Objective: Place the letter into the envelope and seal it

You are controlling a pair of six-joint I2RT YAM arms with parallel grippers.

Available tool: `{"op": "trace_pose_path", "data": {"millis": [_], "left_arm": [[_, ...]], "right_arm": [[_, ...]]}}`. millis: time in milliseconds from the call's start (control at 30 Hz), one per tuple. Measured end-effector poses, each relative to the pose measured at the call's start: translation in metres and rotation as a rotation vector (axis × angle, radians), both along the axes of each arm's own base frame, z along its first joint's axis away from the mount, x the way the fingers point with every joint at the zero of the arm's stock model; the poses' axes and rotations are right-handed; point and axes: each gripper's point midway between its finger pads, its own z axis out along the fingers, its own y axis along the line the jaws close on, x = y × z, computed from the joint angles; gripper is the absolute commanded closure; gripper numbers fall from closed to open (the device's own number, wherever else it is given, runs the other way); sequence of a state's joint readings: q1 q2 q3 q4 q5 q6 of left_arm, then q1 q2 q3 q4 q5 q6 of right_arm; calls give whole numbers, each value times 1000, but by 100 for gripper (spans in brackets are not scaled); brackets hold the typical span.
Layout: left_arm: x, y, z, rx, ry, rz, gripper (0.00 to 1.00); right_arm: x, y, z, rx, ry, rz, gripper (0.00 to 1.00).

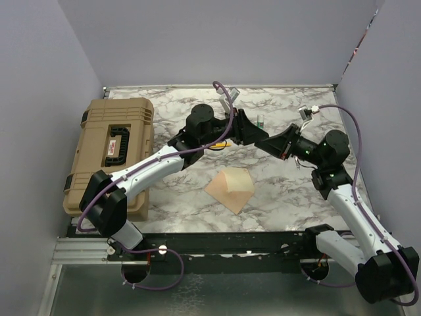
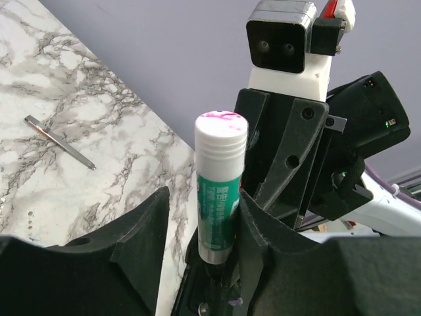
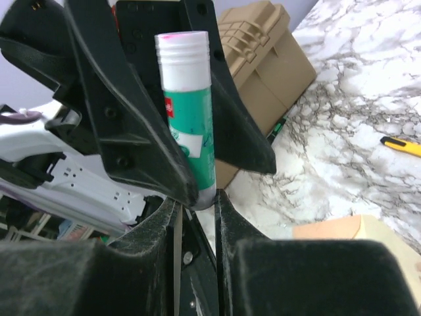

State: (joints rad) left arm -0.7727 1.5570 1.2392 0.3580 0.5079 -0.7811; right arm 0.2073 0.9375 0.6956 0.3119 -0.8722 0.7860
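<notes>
Both grippers meet in the air above the table's middle. A green-and-white glue stick (image 2: 222, 158), capped, with pink marks at its top, stands between them. My right gripper (image 3: 196, 197) is shut on the stick's (image 3: 189, 112) bottom end. My left gripper (image 2: 205, 197) straddles the stick's body; its right finger touches it and a gap shows at the left finger. From above, the stick shows where the left gripper (image 1: 255, 135) and right gripper (image 1: 266, 145) meet. The tan envelope (image 1: 230, 187) lies flat on the table nearer the arms, a paler triangle on top. I cannot tell the letter apart from it.
A tan hard case (image 1: 112, 151) fills the table's left side. Metal tweezers (image 2: 59, 141) lie on the marble at the right. A yellow-and-black tool (image 3: 401, 146) lies under the left arm, also seen from above (image 1: 220, 145). Grey walls surround the table.
</notes>
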Motion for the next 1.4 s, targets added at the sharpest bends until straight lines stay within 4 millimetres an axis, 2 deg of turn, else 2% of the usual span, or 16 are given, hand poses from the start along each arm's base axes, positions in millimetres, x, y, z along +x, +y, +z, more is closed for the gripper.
{"op": "trace_pose_path", "data": {"millis": [133, 200, 267, 400, 467, 533, 733, 833, 1133, 1400], "left_arm": [[-3, 2, -6, -1, 12, 2, 72], [-4, 4, -9, -2, 17, 4, 85], [-7, 2, -7, -12, 15, 0, 100], [-6, 3, -7, -13, -8, 7, 100], [-3, 4, -11, 2, -28, 20, 100], [2, 7, -19, 50, -74, 44, 100], [6, 18, -50, 249, -224, 36, 100], [8, 21, -54, 311, -307, 17, 100], [6, 25, -55, 389, -447, -43, 100], [3, 27, -59, 405, -451, -65, 100]], "right_arm": [[2, 0, 0, 48, 22, -18, 89], [2, 0, -3, 60, 41, -16, 87], [2, 1, -4, 66, 48, -15, 80], [4, 0, -5, 37, 43, -22, 54], [6, -2, -5, -7, 46, -36, 45], [8, -6, 0, -55, 36, -62, 41], [14, -18, 30, -172, 30, -142, 43], [19, -21, 38, -195, 44, -170, 42], [45, -20, 0, -260, 203, -181, 42], [44, -15, -1, -251, 208, -145, 43]]}}
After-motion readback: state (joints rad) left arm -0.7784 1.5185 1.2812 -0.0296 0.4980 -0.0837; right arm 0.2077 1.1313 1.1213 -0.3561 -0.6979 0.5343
